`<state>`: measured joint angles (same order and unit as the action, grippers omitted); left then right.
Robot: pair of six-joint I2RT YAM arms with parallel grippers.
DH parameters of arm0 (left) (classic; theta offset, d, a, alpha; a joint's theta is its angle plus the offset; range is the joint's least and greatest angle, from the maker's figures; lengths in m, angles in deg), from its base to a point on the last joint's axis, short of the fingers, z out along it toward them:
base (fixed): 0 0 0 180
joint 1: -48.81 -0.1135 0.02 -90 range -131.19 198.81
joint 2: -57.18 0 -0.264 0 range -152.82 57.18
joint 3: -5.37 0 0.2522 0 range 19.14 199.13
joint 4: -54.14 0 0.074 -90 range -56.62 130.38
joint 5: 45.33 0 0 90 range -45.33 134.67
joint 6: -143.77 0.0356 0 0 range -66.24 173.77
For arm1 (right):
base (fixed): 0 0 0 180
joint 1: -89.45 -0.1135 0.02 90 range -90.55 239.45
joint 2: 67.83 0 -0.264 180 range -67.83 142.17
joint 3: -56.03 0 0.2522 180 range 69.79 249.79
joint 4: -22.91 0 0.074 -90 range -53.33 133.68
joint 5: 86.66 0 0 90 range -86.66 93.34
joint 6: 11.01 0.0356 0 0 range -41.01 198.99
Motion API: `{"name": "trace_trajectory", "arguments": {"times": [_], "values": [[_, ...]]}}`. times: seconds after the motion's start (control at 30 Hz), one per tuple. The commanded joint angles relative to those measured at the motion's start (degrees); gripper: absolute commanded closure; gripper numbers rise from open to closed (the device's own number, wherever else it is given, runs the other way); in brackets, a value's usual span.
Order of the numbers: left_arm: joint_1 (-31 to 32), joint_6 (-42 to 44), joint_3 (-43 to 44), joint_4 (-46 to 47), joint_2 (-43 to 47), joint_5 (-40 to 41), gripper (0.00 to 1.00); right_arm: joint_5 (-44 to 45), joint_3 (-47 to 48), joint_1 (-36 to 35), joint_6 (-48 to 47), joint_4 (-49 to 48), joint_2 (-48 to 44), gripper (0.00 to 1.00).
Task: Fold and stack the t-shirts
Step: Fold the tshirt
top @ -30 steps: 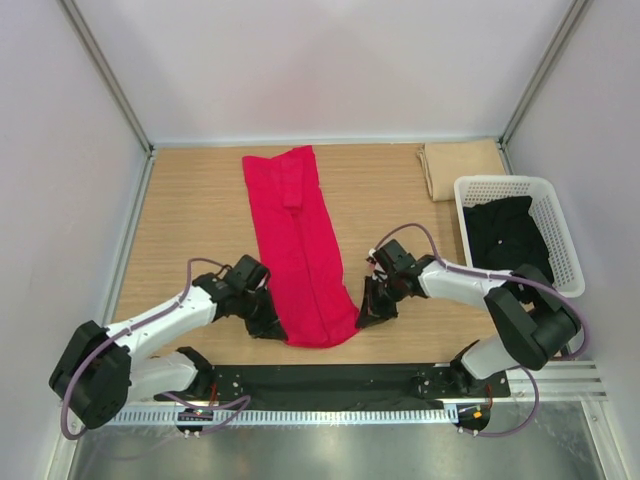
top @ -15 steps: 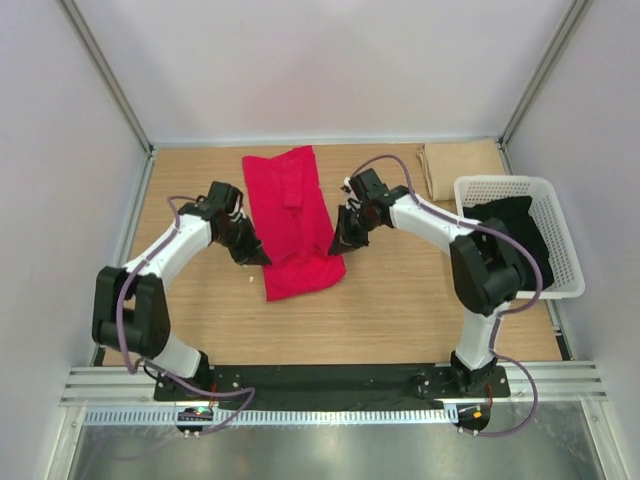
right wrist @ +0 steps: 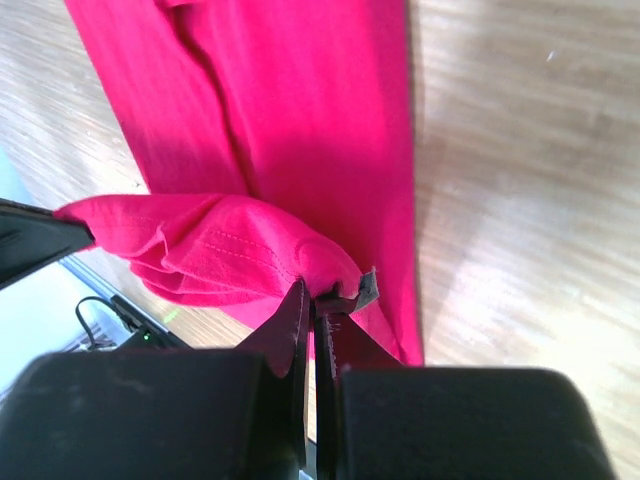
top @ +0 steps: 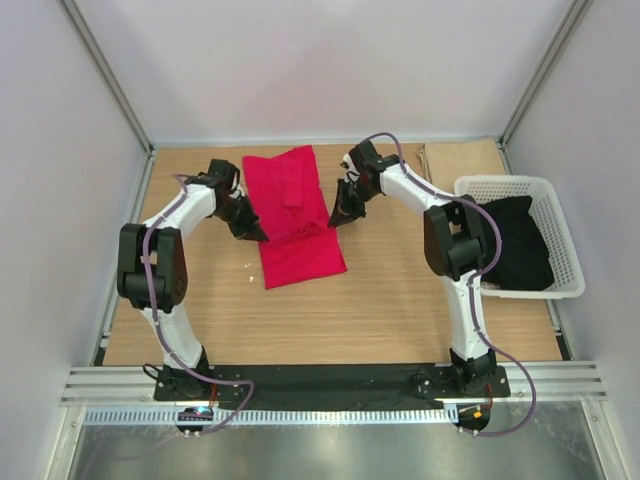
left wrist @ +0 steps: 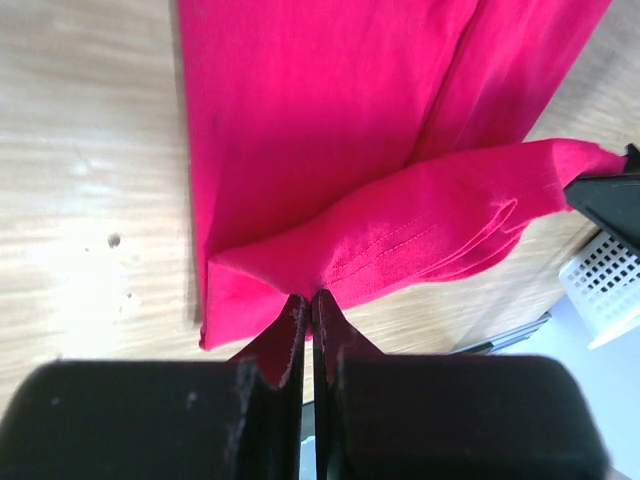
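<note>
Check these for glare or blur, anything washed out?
Top external: evenly lit, sharp. Left wrist: glare washes out the table left of the red t-shirt. Right wrist: bright patch on the table at right, wood grain there soft.

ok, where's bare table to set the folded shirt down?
Widest: near table between shirt and arm bases. Crowded: back right, tan cloth beside basket.
</note>
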<state>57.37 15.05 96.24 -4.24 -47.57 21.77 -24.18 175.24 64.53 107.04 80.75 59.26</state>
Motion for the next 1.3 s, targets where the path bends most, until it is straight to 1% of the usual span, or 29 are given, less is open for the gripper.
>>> {"name": "trace_trajectory", "arguments": {"times": [0.0, 0.07, 0.37, 0.47, 1.27], "values": [[-1.1, 1.3, 4.1, -0.7, -2.5, -1.9, 1.0, -4.1, 4.9, 0.3, -1.5, 2.1, 2.1, 0.99], [-1.4, 1.2, 5.0, -0.7, -3.4, -1.9, 1.0, -5.9, 6.4, 0.2, -1.5, 2.0, 3.7, 0.99], [-2.8, 0.6, 6.7, -0.1, -5.8, -2.2, 1.0, -6.7, 14.5, 0.3, -0.5, 2.8, 9.6, 0.99], [-2.8, 0.3, 7.9, 0.0, -7.0, -2.2, 1.0, -6.7, 15.7, 0.5, 0.1, 2.8, 10.4, 0.99], [-4.6, -2.3, 11.8, 1.9, -11.4, -1.8, 1.0, -8.5, 18.4, 2.5, 1.6, 0.8, 13.4, 0.99]]}}
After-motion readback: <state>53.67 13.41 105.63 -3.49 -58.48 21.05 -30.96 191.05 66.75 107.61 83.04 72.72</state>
